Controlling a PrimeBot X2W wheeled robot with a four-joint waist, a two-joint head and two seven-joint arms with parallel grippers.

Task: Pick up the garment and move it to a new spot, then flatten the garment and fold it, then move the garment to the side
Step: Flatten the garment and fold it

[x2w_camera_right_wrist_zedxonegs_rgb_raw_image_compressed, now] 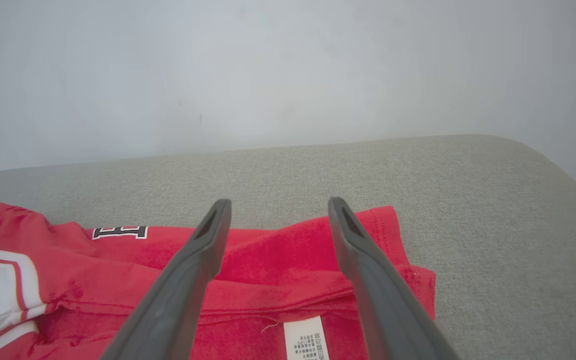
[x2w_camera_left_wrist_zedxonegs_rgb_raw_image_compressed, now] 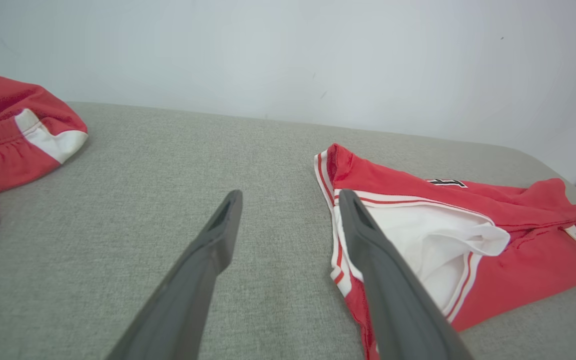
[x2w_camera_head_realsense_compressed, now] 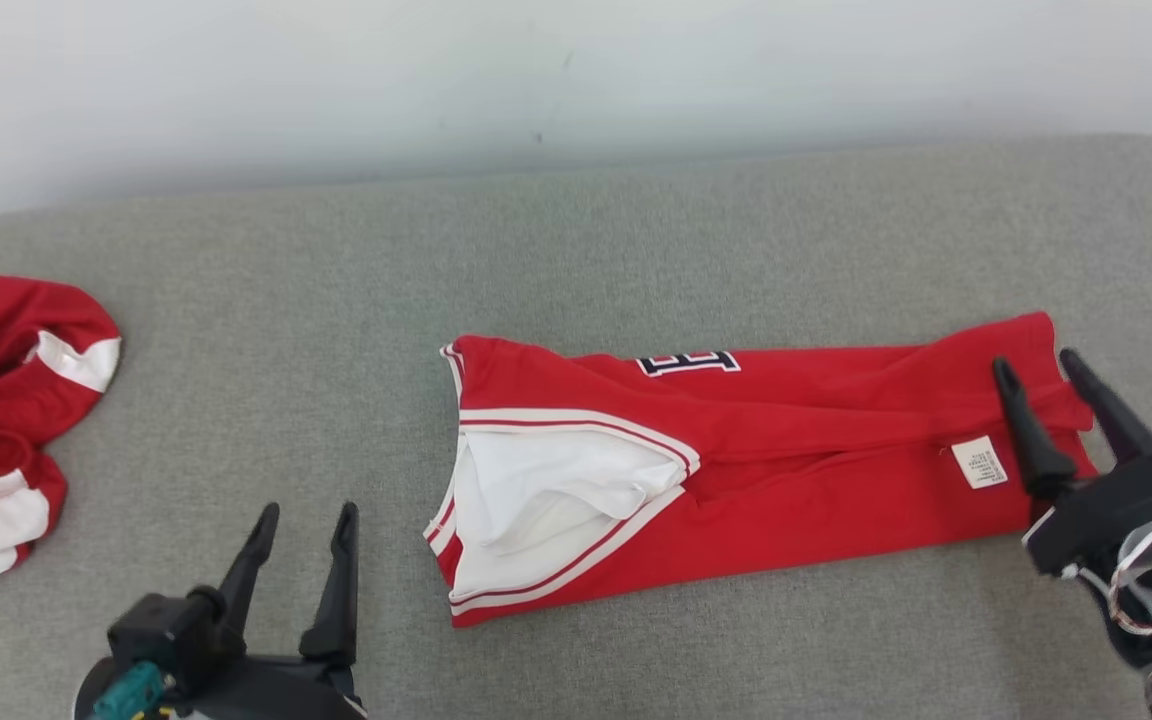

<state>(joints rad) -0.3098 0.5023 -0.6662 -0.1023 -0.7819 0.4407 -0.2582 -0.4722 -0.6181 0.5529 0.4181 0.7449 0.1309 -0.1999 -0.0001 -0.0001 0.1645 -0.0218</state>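
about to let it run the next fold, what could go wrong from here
On the garment, white lining bulges open toward the left gripper; another fold may trap a lump. The right gripper, open over the layered end, might pinch only the top layer. A second red garment lies at the left; moving there could overlap it.

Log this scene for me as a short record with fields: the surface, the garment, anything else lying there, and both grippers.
surface: grey fabric cushion
garment: red jersey, folded into a long strip, white lining showing at its left end, care label facing up
other item: crumpled red and white garment at the far left
left gripper: open, empty, over bare cushion left of the jersey
right gripper: open, empty, fingers over the jersey's right end
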